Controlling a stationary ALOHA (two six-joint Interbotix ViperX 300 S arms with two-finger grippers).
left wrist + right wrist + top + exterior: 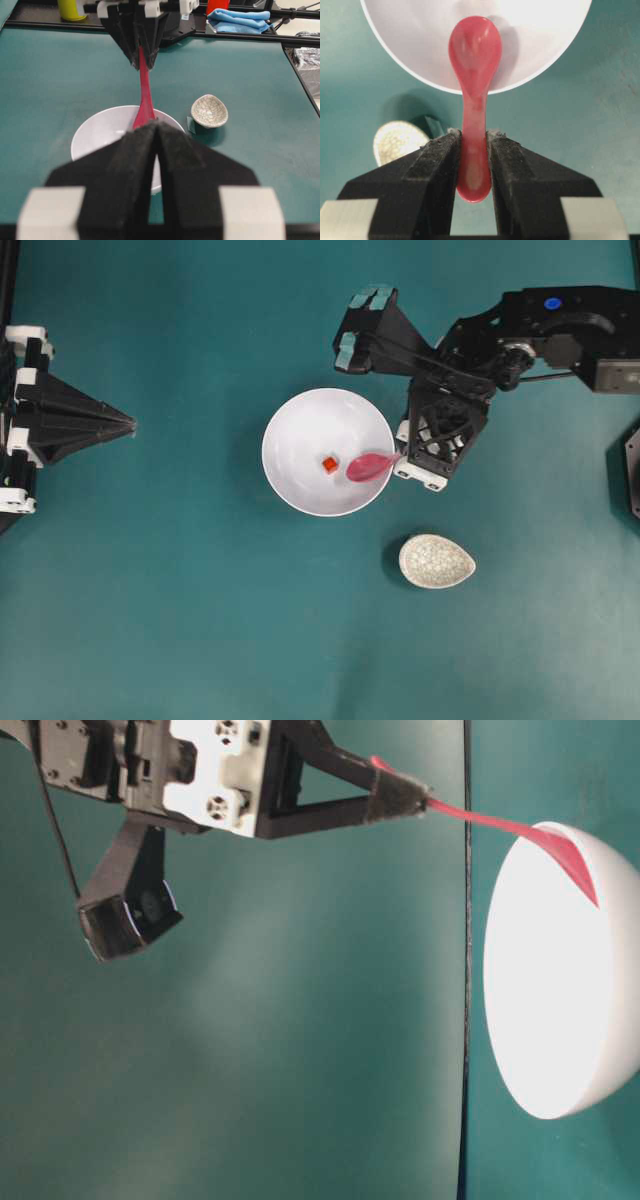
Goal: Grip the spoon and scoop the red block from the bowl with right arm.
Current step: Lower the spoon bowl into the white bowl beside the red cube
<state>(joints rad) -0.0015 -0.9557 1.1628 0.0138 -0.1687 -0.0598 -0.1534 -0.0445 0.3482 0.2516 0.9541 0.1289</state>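
In the overhead view the left hand (pixel 128 425) sits pinched shut and empty, well apart from the bowl (pixel 290 430). Inside, the red block (pixel 330 465) lies just left of the spoon (pixel 370 466), whose long axis runs rightward over the rim to the right hand (pixel 403 462), which clamps its handle.

No legible text, label or number anywhere.

Overhead looks straight down; table-level close, sideways; left wrist view looks across, right mostly down, sharing bowl (pixel 95 135).
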